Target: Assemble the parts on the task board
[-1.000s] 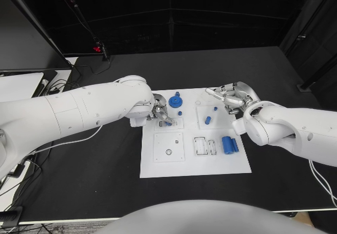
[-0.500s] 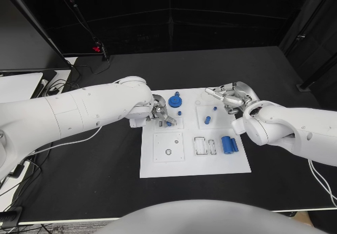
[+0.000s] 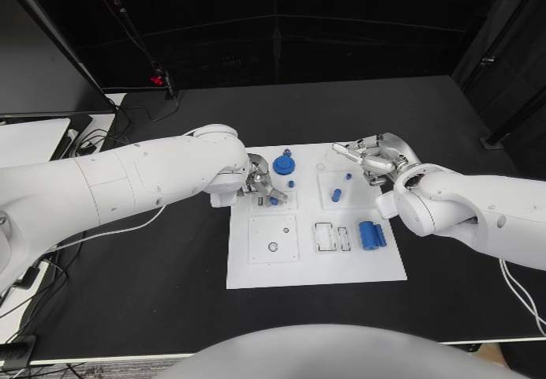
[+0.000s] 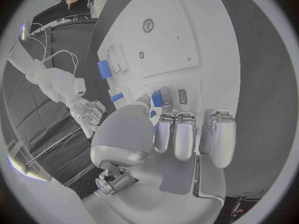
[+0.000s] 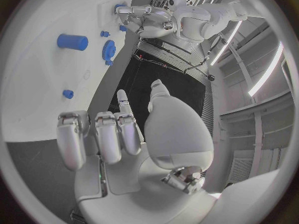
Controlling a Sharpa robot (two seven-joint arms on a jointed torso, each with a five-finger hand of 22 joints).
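The left robot hand (image 3: 260,188) pinches a small blue part (image 4: 157,100) directly over the task board's (image 3: 313,264) far-left slot, while the right robot hand (image 3: 366,163) hovers released.

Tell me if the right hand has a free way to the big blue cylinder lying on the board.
Probably yes. The right hand holds nothing and hovers at the task board's far right corner; the big blue cylinder lies uncovered nearer the robot on that side, with only the right forearm above the path.
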